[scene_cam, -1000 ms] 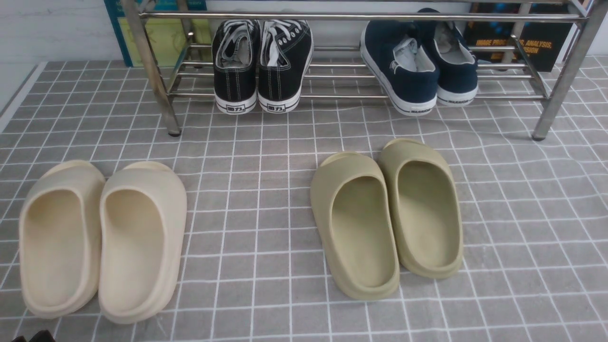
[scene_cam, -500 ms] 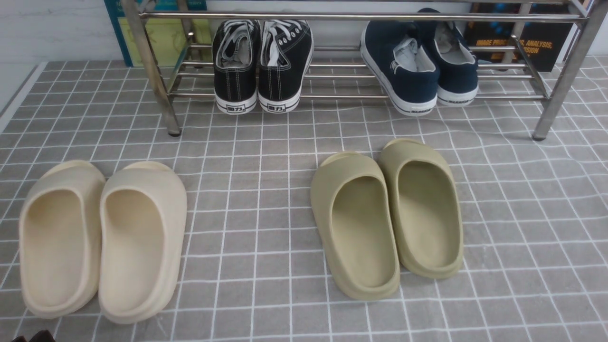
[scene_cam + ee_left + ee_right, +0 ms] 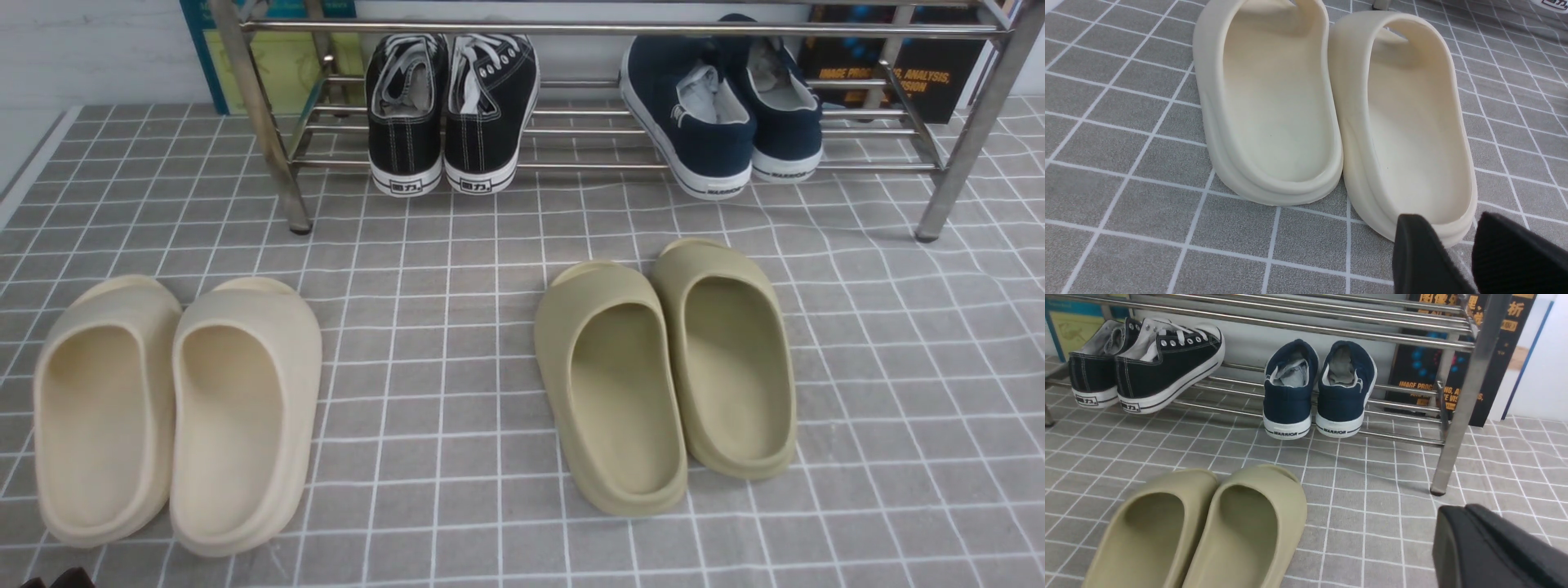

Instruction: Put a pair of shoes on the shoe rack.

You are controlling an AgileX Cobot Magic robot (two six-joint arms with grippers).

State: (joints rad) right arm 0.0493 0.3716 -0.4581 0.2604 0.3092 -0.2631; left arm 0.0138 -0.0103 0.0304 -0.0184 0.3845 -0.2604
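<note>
The pair of navy slip-on shoes stands on the lower bars of the silver shoe rack, at its right part, heels toward me; the left one sits askew. Both shoes also show in the right wrist view on the rack. My left gripper is open and empty, low over the floor just behind the heel of a cream slipper. Only a dark sliver of it shows at the bottom left of the front view. My right gripper is shut and empty, well short of the rack's right leg.
A pair of black lace-up sneakers sits on the rack's left part. Cream slippers lie front left and olive slippers front centre on the grey checked cloth. Posters lean against the wall behind the rack.
</note>
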